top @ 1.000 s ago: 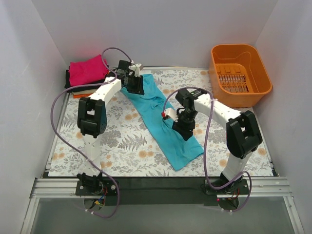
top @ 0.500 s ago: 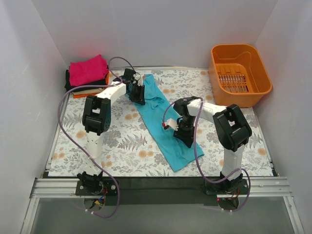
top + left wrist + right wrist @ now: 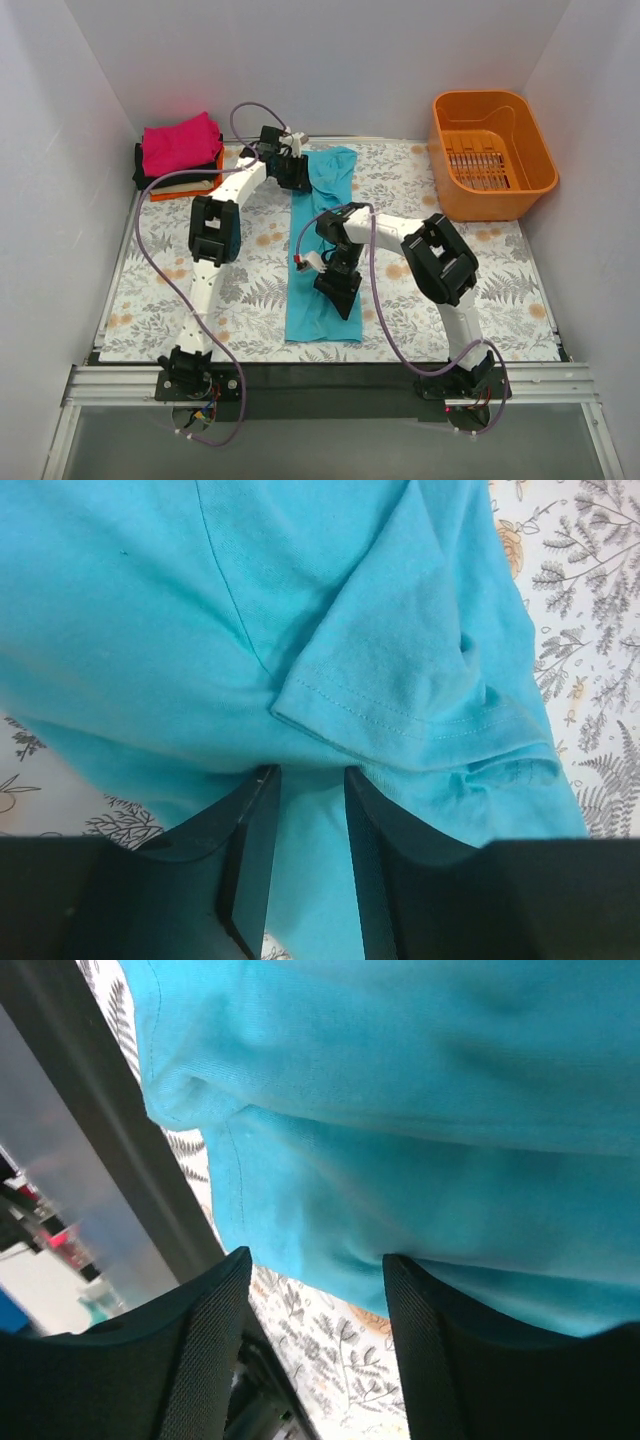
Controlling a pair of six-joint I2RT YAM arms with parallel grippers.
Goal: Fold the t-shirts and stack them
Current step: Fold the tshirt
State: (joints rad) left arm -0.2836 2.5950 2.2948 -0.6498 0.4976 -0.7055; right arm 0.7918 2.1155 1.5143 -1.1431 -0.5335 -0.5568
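Note:
A teal t-shirt (image 3: 308,318) lies folded into a long narrow strip down the middle of the floral table, collar end at the back. My left gripper (image 3: 297,175) rests at its back left edge. In the left wrist view its fingers (image 3: 308,772) stand a little apart, open, on flat teal cloth (image 3: 300,600) with a sleeve hem just ahead. My right gripper (image 3: 338,290) sits low over the strip's near half, open wide; the teal hem (image 3: 400,1080) lies at its fingertips (image 3: 317,1258) with bare table between them. A magenta t-shirt (image 3: 180,143) tops a folded stack with black (image 3: 148,175) and orange (image 3: 175,190) ones.
An orange plastic basket (image 3: 492,150) stands at the back right. White walls close in on three sides. The table's dark front rail (image 3: 320,375) runs just beyond the shirt's near hem and also shows in the right wrist view (image 3: 110,1160).
The teal shirt has swung from a diagonal to a straight line front to back. My right gripper moved left and nearer with it, and my left moved right. Both jaws widened slightly.

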